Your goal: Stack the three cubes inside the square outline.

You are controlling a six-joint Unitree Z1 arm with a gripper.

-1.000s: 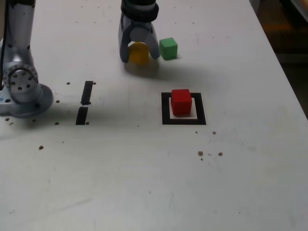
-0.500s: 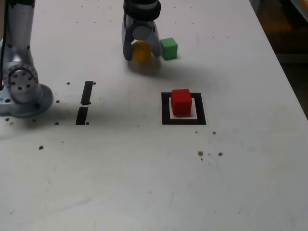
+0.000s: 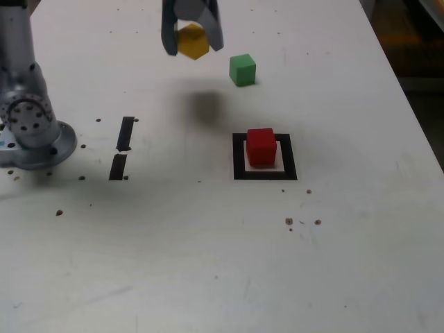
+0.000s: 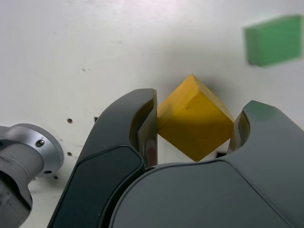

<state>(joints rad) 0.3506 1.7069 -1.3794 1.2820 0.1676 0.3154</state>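
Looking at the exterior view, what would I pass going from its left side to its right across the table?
Arm base → two black tape strips → gripper holding the yellow cube above the table → green cube → red cube inside the square outline.

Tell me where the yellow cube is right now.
The yellow cube is clamped tilted in the gripper, lifted off the table near the exterior view's top, left of the green cube and well away from the red cube.
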